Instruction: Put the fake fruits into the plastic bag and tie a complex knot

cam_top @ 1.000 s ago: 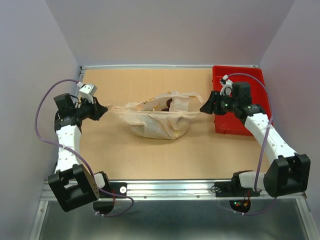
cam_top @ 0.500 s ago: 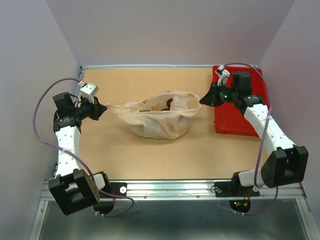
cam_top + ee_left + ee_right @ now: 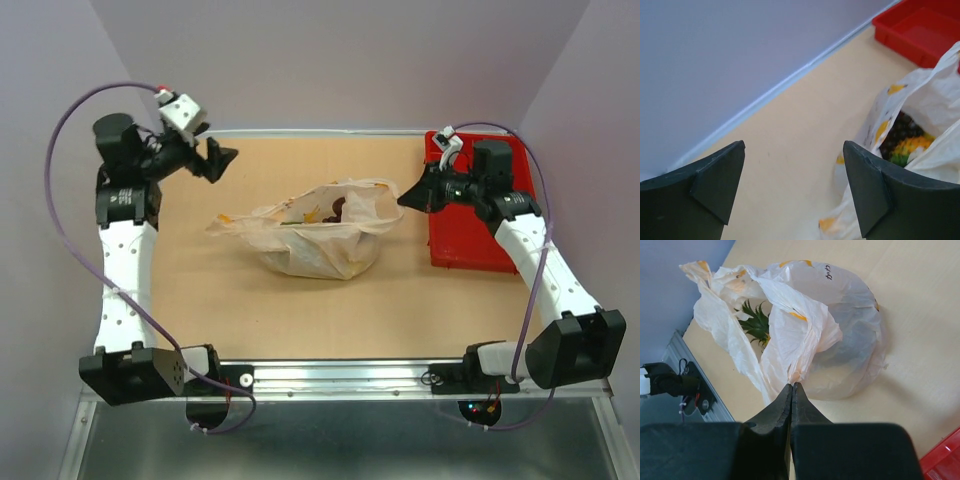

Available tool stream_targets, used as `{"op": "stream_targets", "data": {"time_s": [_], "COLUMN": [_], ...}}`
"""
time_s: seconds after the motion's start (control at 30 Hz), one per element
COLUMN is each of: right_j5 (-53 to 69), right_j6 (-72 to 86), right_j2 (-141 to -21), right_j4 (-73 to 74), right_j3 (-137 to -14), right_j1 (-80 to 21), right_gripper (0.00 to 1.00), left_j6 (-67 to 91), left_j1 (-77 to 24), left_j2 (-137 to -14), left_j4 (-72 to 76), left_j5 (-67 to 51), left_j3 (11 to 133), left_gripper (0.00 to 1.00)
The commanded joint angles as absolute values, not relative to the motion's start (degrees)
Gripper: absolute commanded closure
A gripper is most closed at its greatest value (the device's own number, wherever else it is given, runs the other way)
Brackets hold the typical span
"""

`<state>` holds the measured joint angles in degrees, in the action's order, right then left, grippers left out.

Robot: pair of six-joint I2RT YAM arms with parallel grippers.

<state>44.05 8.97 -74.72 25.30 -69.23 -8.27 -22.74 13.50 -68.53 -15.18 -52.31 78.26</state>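
The plastic bag lies mid-table, its mouth gaping. Inside it are the fake fruits: a dark grape cluster, a yellow and green piece and the pineapple's green crown. My right gripper is shut on the bag's right handle, and the pinch shows at its fingertips in the right wrist view. My left gripper is raised at the far left, open and empty, apart from the bag. The left handle lies slack on the table. A knot is not in view.
A red tray sits at the right, under my right arm, and also shows as a red tray in the left wrist view. Grey walls close in the back and sides. A metal rail runs along the near edge.
My left gripper opened, let go of the bag's left handle, and rose toward the far-left corner. The handle dropped slack. My right gripper closed on the right handle.
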Motion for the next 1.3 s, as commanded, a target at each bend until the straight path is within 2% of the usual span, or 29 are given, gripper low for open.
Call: {"op": "stream_targets", "data": {"time_s": [0.0,0.1,0.17,0.3,0.37,0.53,0.6,0.8,0.97,1.17,1.27], "right_j5": [45.3,45.2,44.8,43.9,43.2,42.5,42.3,42.2,42.1,41.3,41.0], "right_j6": [8.3,8.1,7.9,7.3,6.8,6.4,6.2,6.0,6.4,9.0,11.4], "right_j2": [-72.9,-72.9,-72.9,-72.2,-72.2,-73.0,-73.4,-73.6,-73.5,-73.5,-74.1], "right_j4": [23.9,23.9,23.9,24.0,24.0,24.1,24.1,24.2,24.2,24.3,24.3], "right_j3": [-72.0,-71.5,-71.4,-70.9,-70.8,-71.3,-71.6,-71.4,-71.2,-72.2,-73.4], "right_j1": [-8.2,-8.2,-8.1,-8.1,-8.1,-8.2,-8.1,-8.1,-8.1,-8.2,-8.2], "right_gripper": [1.00,1.00,1.00,1.00,1.00,0.99,1.00,1.00,0.99,1.00,1.00], "left_j6": [-20.7,-19.4,-19.2,-20.7,-21.7,-28.7,-36.6,-39.3,-38.6,-36.0,-36.8], "left_j1": [0.1,-9.3,-14.8,-20.6,-21.4,-21.7,-21.7,-21.6,-22.3,-26.3,-27.4], "left_j2": [-73.8,-79.8,-84.6,-92.4,-96.3,-100.5,-101.2,-100.9,-100.8,-94.7,-93.6], "left_j4": [-12.7,-12.7,-13.2,-19.1,-22.3,-37.1,-44.4,-50.2,-48.3,-33.2,-27.4], "left_j5": [-48.5,-47.4,-46.3,-46.9,-47.5,-58.8,-62.7,-68.3,-67.1,-55.0,-50.6], "left_j3": [84.8,86.0,87.4,92.8,93.8,96.0,96.6,94.7,92.9,83.2,78.1], "left_gripper": [0.09,0.09,0.05,0.05,0.05,0.11,0.12,0.11,0.09,0.09,0.23]}}
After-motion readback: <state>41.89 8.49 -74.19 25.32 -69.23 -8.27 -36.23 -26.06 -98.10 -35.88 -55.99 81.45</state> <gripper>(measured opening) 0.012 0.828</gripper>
